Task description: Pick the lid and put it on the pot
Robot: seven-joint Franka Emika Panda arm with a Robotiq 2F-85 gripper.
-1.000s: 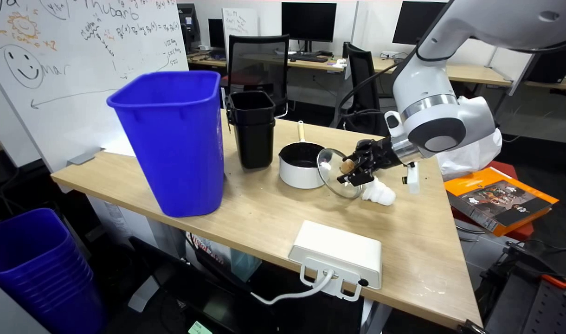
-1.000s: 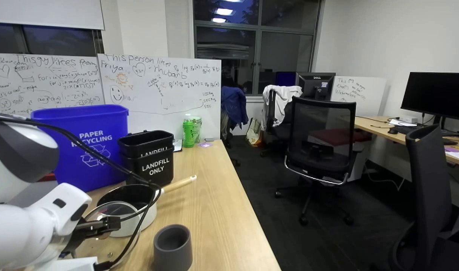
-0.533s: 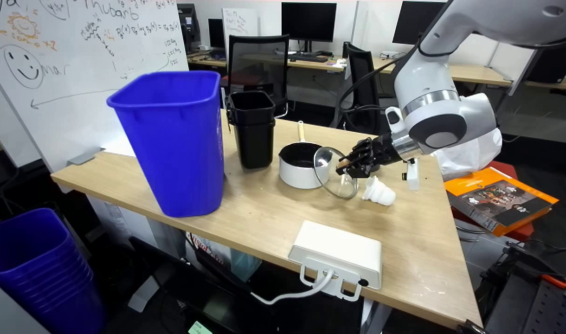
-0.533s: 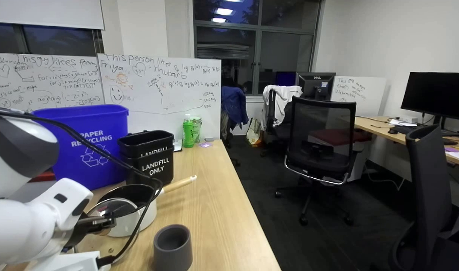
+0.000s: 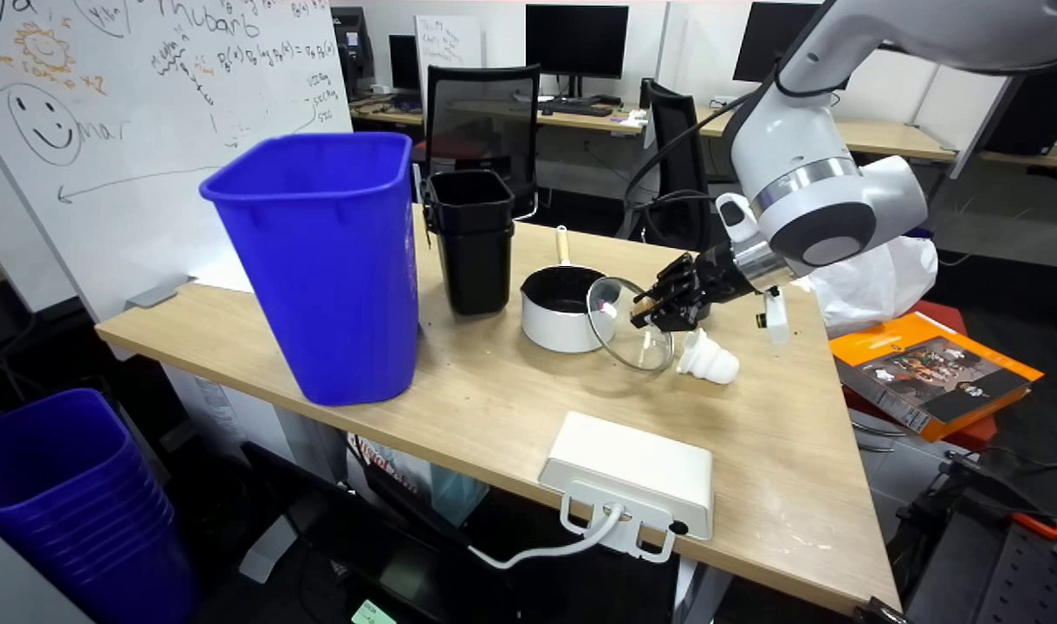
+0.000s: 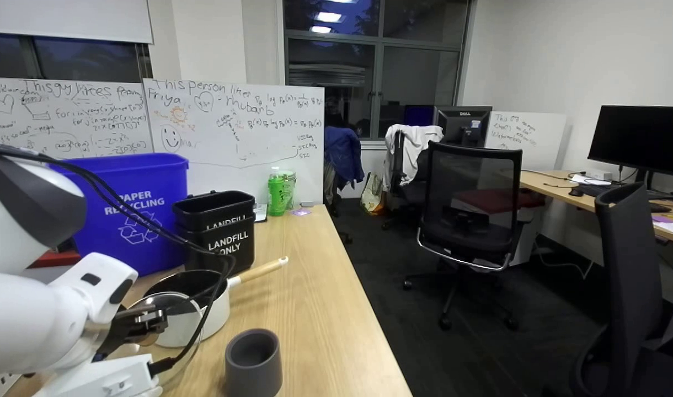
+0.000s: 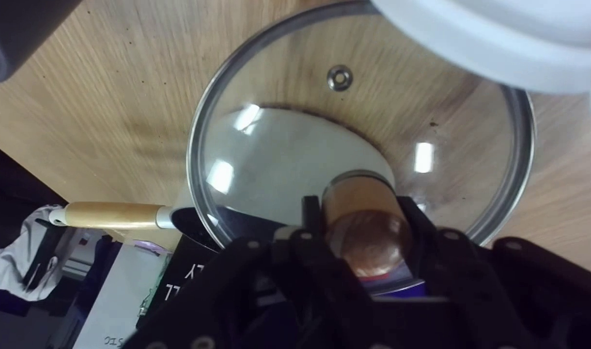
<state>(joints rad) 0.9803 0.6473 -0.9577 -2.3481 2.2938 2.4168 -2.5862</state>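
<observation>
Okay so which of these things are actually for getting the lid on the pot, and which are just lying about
For the job:
glass lid, tilted
its knob, clasped by the gripper
white pot, uncovered

Just lying about:
blue recycling bin
black landfill bins
gray cup
green bottle
white box with a cable
white stepped object

Wooden table (image 5: 780,451) under white pot (image 5: 549,329), blue bin (image 5: 329,286), black bins (image 5: 476,269), grey cup (image 6: 252,370), white box (image 5: 630,459)

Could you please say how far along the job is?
Grasp looks done: the gripper is closed on the knob. In hand: the lid, tilted, not yet on the open pot. Left: likely to level it over the pot, lower it and release.
</observation>
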